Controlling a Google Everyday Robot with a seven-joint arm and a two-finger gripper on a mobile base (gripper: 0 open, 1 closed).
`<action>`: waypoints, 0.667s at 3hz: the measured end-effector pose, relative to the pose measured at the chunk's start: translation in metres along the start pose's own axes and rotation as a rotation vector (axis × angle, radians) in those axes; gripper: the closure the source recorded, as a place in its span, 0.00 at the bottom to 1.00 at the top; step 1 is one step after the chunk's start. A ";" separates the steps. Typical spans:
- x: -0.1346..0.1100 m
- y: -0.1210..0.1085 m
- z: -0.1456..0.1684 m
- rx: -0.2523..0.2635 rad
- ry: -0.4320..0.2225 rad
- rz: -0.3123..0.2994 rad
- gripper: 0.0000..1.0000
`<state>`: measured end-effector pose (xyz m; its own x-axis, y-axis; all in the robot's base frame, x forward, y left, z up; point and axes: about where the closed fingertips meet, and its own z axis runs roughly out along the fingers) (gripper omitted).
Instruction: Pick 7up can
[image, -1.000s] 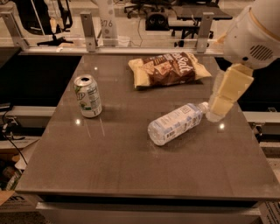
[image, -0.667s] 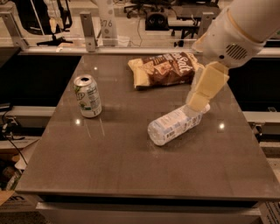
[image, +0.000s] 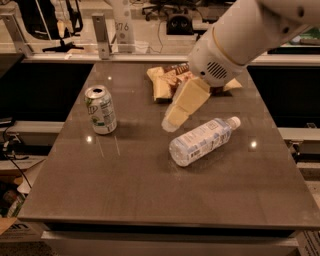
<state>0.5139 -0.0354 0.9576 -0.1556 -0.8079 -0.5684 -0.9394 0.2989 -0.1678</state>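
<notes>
The 7up can (image: 101, 109) stands upright on the left part of the dark table (image: 150, 190). It has a white and green label and a silver top with a pull-tab. My gripper (image: 172, 120) hangs from the white arm that comes in from the upper right. Its cream-coloured tip is above the middle of the table, to the right of the can and well apart from it. Nothing is held in it.
A clear plastic water bottle (image: 201, 141) lies on its side just right of the gripper. A chip bag (image: 167, 81) lies at the back of the table, partly hidden by the arm. A post (image: 101, 36) and desks stand behind the table.
The arm and gripper have moved left across the table, from beyond the bottle's cap end to above the middle, closer to the can. The can and bottle have not moved.
</notes>
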 end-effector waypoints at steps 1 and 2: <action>-0.022 0.000 0.033 -0.005 -0.054 0.013 0.00; -0.041 0.003 0.067 -0.037 -0.096 0.020 0.00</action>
<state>0.5380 0.0325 0.9263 -0.1466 -0.7491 -0.6460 -0.9472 0.2945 -0.1265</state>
